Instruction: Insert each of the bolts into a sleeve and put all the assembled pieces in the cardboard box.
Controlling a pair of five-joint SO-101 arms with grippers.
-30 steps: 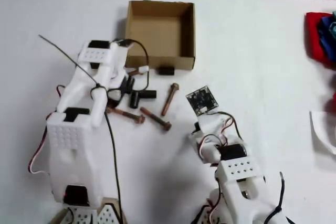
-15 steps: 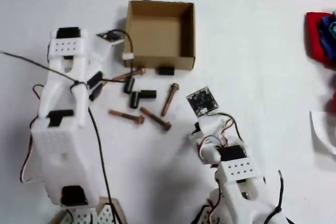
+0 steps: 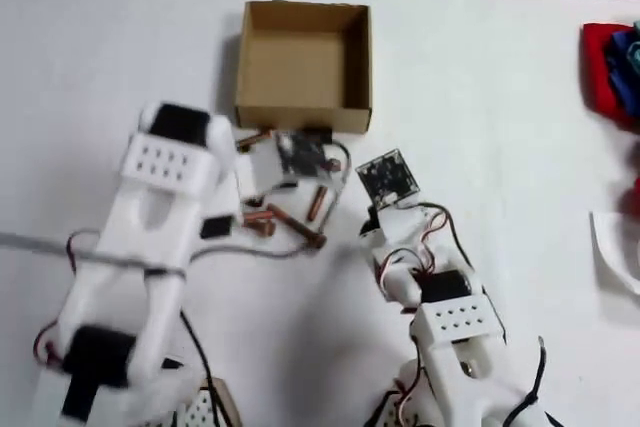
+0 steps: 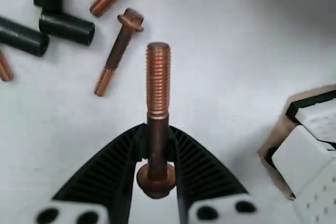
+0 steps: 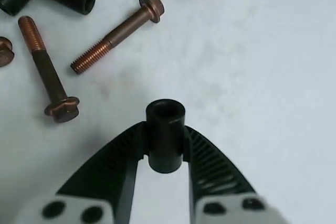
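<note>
Both arms loaded: bolt and sleeve gripped!
The left jaws clamped a bolt (image 4: 157,93) by its head, threaded end pointing straight out over the tabletop (image 4: 236,51); the right jaws pinched a sleeve (image 5: 165,124), bore facing outward.

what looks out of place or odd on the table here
Nothing stands out. Loose bolts and sleeves lie scattered near the cardboard box; the left gripper holds a bolt straight, the right gripper a sleeve.

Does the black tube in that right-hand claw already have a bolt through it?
No, the sleeve in the right gripper shows an open, hollow end with no bolt inside.
</note>
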